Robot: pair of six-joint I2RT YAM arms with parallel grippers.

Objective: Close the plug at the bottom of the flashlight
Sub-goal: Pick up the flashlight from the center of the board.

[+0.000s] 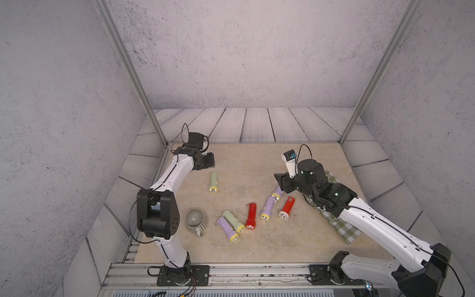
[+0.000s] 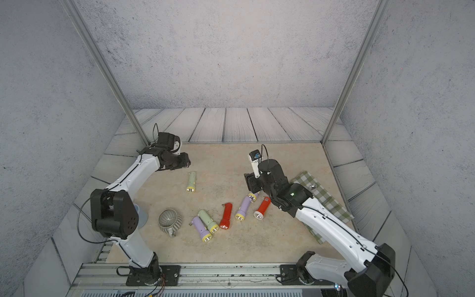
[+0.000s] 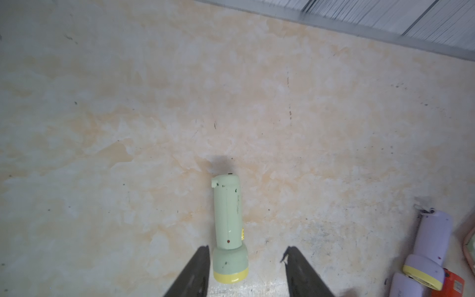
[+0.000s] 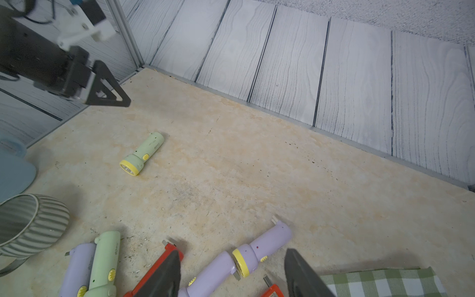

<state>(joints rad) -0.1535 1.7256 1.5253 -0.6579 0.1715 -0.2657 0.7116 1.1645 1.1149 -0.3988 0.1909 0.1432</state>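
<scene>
Lying alone on the mottled beige desk [image 1: 246,164] in both top views, the pale green plastic flashlight with a yellow lens ring [image 1: 213,182] has the left end effector [image 1: 207,161] hovering just beyond its tail. The right end effector [image 1: 282,183] hangs well apart from it, over a cluster of purple and red flashlights [image 1: 267,207]. The left wrist view shows the left end effector [image 3: 248,250] released, jaws moderately apart and empty, with one finger seeming to sit beside the green flashlight's head. Its tail looks flush, so that plug is probably shut. The right wrist view shows the right end effector [image 4: 232,253] released too, wider and gripping nothing, straddling a lilac plastic flashlight [image 4: 270,237] whose metal prongs stick out. Closing there off-centre could, I judge, roll it or nudge its neighbours, leaving the plug unfolded.
</scene>
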